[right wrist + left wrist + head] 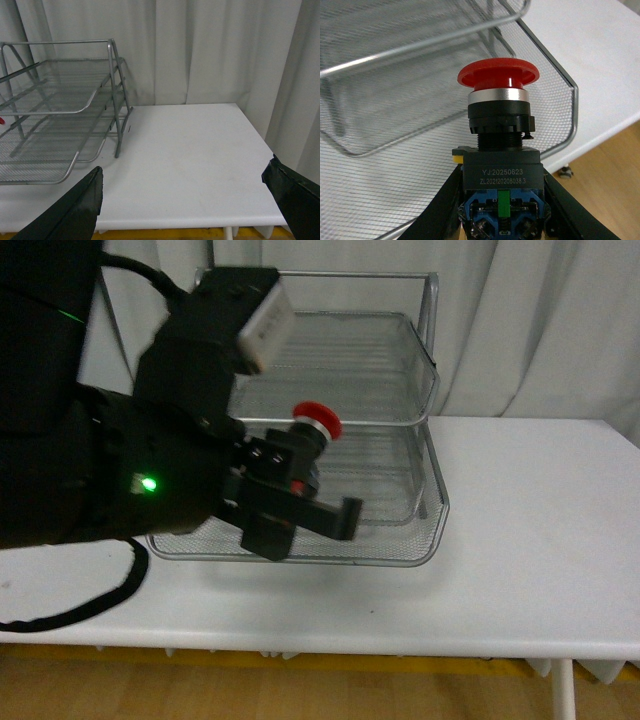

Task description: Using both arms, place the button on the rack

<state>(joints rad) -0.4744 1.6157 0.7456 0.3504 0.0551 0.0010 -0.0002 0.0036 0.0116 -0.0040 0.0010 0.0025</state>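
Red mushroom-capped, dark-bodied button (499,95), clamped by its body in the left gripper (501,210), over a lower mesh shelf of the silver two-tier rack (428,390).

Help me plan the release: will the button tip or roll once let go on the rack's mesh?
Likely top-heavy upright: the button carries a wide red cap over a narrower neck, so it may tip. On its side the round cap could rock, but the boxy body should stop rolling. It looks rigid, gripped by the left hand.

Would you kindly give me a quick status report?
Left pincer shut on button, held over rack. Right pincer open, empty. Nothing blocking.
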